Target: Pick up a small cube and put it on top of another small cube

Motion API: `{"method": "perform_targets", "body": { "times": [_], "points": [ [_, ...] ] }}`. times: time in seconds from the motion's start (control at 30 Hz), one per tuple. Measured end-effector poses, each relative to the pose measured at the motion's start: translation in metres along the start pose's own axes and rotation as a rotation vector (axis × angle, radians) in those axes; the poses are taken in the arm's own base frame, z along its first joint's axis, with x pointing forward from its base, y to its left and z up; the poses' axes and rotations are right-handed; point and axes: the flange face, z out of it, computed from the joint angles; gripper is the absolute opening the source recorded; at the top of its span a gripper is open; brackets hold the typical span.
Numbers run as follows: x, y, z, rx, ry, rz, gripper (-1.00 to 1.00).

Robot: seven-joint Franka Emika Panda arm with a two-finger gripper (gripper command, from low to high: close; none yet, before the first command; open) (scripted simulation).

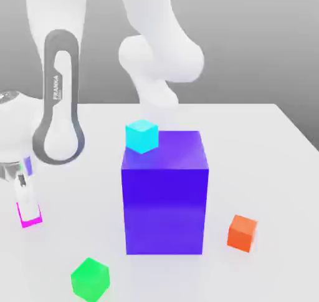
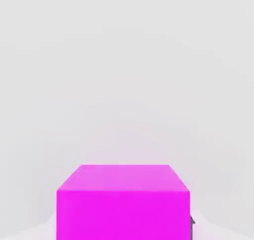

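Pincer (image 1: 25,198) is low at the table (image 1: 274,145), fingers straddling the magenta cube (image 1: 31,214); I can't tell whether they've closed on it. I'd confirm the squeeze and centre on the cube before lifting straight up. Green cube (image 1: 90,279) sits nearest, beyond it the tall blue block (image 1: 165,201), cyan cube (image 1: 142,136) and orange cube (image 1: 242,233).

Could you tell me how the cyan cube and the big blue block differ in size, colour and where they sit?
The cyan cube is small; the big blue block is far larger and taller than wide. The cyan cube is light cyan, the blue block deep blue-violet. The blue block stands on the table; the cyan cube sits on top of it, at the back corner on the exterior view's left. Both are plain, single-coloured boxes standing upright.
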Motion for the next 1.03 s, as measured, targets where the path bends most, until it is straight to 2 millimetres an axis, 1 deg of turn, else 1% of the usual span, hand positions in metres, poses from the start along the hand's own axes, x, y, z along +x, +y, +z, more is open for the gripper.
{"method": "perform_targets", "body": {
  "times": [0.07, 0.17, 0.2, 0.23, 0.3, 0.33, 0.4, 0.47, 0.5, 0.53, 0.57, 0.63, 0.67, 0.83, 0.87, 0.9, 0.93, 1.03],
  "points": [
    [0.001, -0.001, -0.016, 0.0, 0.001, -0.001, -1.0],
    [0.0, -0.001, -0.047, 0.0, 0.0, -0.001, -1.0],
    [-0.004, -0.005, -0.056, 0.001, -0.002, -0.008, -1.0],
    [-0.019, -0.02, -0.062, 0.001, -0.004, -0.033, -1.0],
    [-0.059, -0.056, -0.075, 0.002, -0.007, -0.099, -1.0],
    [-0.084, -0.074, -0.081, 0.002, -0.008, -0.136, -1.0],
    [-0.14, -0.106, -0.093, 0.001, -0.008, -0.211, -1.0],
    [-0.197, -0.128, -0.105, 0.001, -0.006, -0.28, -1.0],
    [-0.217, -0.134, -0.103, 0.001, -0.004, -0.304, -1.0],
    [-0.228, -0.137, -0.096, 0.001, -0.002, -0.316, -1.0],
    [-0.233, -0.139, -0.085, 0.001, -0.002, -0.322, -1.0],
    [-0.237, -0.14, -0.059, 0.001, -0.002, -0.327, -1.0],
    [-0.238, -0.139, -0.052, 0.001, -0.001, -0.328, 1.0],
    [-0.238, -0.139, -0.052, 0.001, -0.001, -0.328, 1.0],
    [-0.238, -0.139, -0.048, 0.001, -0.001, -0.328, 1.0],
    [-0.239, -0.139, -0.053, 0.001, -0.001, -0.329, 1.0],
    [-0.239, -0.14, -0.063, 0.001, -0.001, -0.329, 1.0],
    [-0.239, -0.14, -0.1, 0.001, -0.002, -0.329, 1.0]
  ]
}}
